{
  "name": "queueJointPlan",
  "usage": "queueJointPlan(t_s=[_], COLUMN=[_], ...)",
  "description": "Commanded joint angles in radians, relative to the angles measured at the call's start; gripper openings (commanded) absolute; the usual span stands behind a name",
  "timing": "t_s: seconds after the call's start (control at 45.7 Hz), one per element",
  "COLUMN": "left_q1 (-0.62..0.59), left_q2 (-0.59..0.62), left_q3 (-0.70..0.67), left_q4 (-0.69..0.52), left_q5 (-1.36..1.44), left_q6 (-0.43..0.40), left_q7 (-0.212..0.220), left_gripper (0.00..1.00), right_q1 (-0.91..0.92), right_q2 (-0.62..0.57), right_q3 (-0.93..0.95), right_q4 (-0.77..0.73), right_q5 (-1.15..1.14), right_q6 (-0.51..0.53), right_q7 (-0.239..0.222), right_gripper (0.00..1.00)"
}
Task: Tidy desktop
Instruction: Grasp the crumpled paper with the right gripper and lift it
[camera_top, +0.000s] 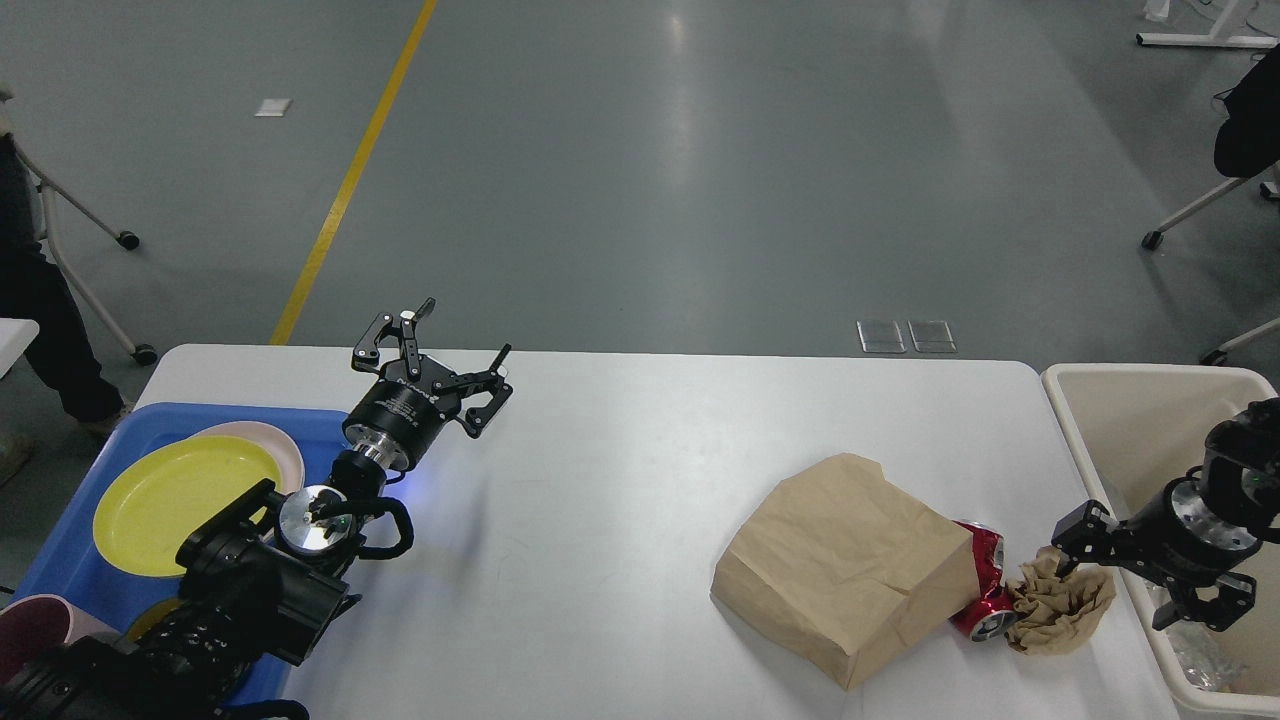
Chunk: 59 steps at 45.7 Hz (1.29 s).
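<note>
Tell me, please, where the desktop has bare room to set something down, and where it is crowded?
The desktop is bare across its middle, between the left gripper and the paper bag, and along its far edge. It is crowded at the right front, where bag, red can, crumpled paper and right gripper cluster.

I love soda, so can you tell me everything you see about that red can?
The can is shiny red metal with silver ends, and it looks crushed and dented. It lies on its side on the white desktop, near the right edge. One end is tucked against the brown paper bag, which hides part of it. A crumpled brown paper presses on its other side. The right gripper is at that paper, not the can.
</note>
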<state>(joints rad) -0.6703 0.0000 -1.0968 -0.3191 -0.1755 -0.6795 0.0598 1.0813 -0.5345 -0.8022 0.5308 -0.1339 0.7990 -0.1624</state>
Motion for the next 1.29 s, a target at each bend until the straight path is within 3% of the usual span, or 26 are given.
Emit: queueJointPlan(t_s=[0.0, 0.307, 0.372, 0.526, 0.679, 1.139, 1.27], left_q1=[0.0, 0.0, 0.0, 0.0, 0.0, 0.0, 0.0], left_q2=[0.0, 0.0, 0.0, 0.0, 0.0, 0.0, 0.0], left_q3=[0.0, 0.0, 0.0, 0.0, 0.0, 0.0, 0.0], left_q4=[0.0, 0.0, 0.0, 0.0, 0.0, 0.0, 0.0], left_q5=[-0.001, -0.001, 0.001, -0.001, -0.001, 0.001, 0.001], left_q6=[0.0, 0.0, 0.0, 0.0, 0.0, 0.0, 0.0], left_q7=[0.0, 0.0, 0.0, 0.0, 0.0, 0.0, 0.0], left_gripper=[0.97, 0.97, 0.97, 0.97, 0.97, 0.97, 0.97], right_q1=[-0.02, -0.054, -0.052, -0.047, -0.041, -0.003, 0.045], right_q2=[0.002, 0.011, 0.011, 0.007, 0.002, -0.002, -0.019], right_q3=[0.0, 0.001, 0.001, 0.001, -0.003, -0.023, -0.044], right_q4=[-0.003, 0.001, 0.005, 0.037, 0.06, 0.074, 0.074], right_q5=[0.0, 0.036, 0.054, 0.082, 0.082, 0.082, 0.082], right_q6=[-0.05, -0.208, -0.204, -0.193, -0.187, -0.147, -0.057], right_q7=[0.0, 0.0, -0.002, -0.005, -0.005, -0.005, -0.006], right_gripper=[1.0, 0.96, 0.81, 0.36, 0.01, 0.0, 0.0])
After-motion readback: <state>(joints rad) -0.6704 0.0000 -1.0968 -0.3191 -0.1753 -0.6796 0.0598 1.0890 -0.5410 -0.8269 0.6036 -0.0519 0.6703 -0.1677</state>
